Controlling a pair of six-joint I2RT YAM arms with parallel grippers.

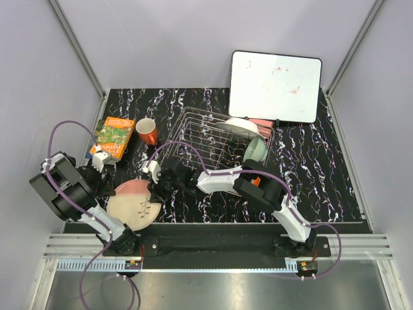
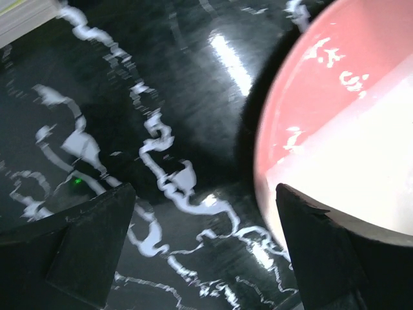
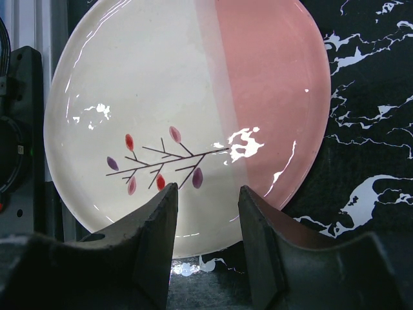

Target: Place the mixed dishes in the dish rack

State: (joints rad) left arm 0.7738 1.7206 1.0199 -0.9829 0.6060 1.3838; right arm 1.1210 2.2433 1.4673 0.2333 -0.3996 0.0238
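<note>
- Black marble-veined table point(image 1: 322, 168) between grey walls holds everything. The dish rack point(image 1: 213, 139) stands mid-table with a pale green bowl point(image 1: 256, 150) and a white plate point(image 1: 240, 124) at its right end. The pink-and-cream plate point(image 1: 134, 205) lies flat at the near left, apart from the rack.
- The right gripper point(image 3: 206, 223) hovers over the plate's right rim with its jaws about half parted and nothing clamped between them. The left gripper point(image 2: 206, 258) has its jaws wide and empty, over bare table just beside the plate's pink edge.
- Main risk: the plate lies flat on a slick top, so a finger probably cannot get under the rim. A closing pinch may then shove the plate along the table, perhaps toward the near edge.
- The glaze is glossy. A grip on the rim alone may let the plate pivot or slide out once lifted, and a fall onto stone could chip it.
- Both grippers crowd the same plate from opposite sides. If either moves without allowing for the other, their fingers or wrists could collide.
- The orange-red mug point(image 1: 147, 131) stands between the book and the rack's left end. A low, wide swing toward the rack could tip the mug.
- The right arm's purple cable point(image 1: 187, 147) arcs close to the rack's front wires. It looks able to snag on a prong and drag the rack.
- At the rack, a plate that arrives tilted may strike the raised rim or land across the prongs instead of between them.
</note>
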